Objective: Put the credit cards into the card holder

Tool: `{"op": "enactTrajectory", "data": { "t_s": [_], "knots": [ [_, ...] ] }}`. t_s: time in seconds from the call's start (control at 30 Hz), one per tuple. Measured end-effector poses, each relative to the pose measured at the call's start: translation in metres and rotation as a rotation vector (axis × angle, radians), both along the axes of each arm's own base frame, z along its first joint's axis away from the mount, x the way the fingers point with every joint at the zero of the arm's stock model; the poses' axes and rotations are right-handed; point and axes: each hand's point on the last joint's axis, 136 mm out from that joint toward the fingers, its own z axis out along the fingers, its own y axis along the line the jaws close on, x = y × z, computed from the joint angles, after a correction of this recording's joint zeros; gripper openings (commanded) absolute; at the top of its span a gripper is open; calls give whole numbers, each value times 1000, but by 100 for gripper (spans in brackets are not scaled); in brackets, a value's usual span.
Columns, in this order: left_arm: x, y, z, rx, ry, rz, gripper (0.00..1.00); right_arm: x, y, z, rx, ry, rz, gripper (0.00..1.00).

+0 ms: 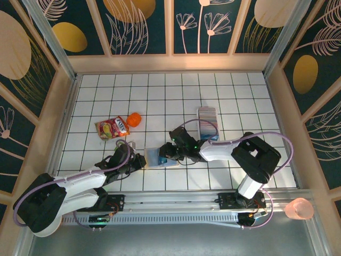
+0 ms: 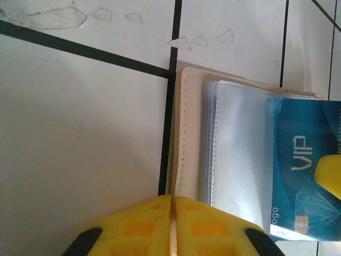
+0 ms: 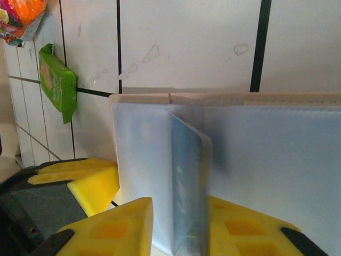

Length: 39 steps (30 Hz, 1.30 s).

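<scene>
Open card holder (image 1: 160, 158) at near centre, its left edge clamped by the left gripper (image 2: 173, 224); blue VIP card (image 2: 303, 160) partly in a clear sleeve (image 2: 240, 144), flanked by the right gripper (image 3: 181, 218), grip indeterminable; best slid squarely leftward, holder pinned flat.

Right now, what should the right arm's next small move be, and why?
Probably nudge the blue card deeper into the card holder: it sticks out of the clear sleeve, the right gripper looks parted around it, and the left gripper pins the holder's edge.
</scene>
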Motion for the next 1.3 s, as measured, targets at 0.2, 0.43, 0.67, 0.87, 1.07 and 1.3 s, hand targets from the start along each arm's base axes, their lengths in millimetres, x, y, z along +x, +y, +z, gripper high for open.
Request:
{"op": "enactTrajectory", "data": {
  "t_s": [0.2, 0.43, 0.67, 0.87, 1.07, 1.3],
  "knots": [
    [0, 0, 1, -4, -4, 0, 8, 8, 0, 5, -63, -40, 16, 35],
    [-2, 1, 0, -7, -6, -2, 7, 8, -5, -6, -146, -40, 36, 32],
    [-2, 1, 0, -7, -5, -2, 3, -1, 0, -15, -204, -39, 73, 30],
    [-2, 1, 0, -9, -7, -2, 3, -1, 5, -13, -232, -58, 90, 31],
    [-3, 2, 0, -12, -11, -2, 4, 3, 4, -10, -284, -97, 92, 40],
    [-3, 2, 0, -14, -13, -3, 4, 5, -10, -16, -357, -109, 80, 40]
  ]
}}
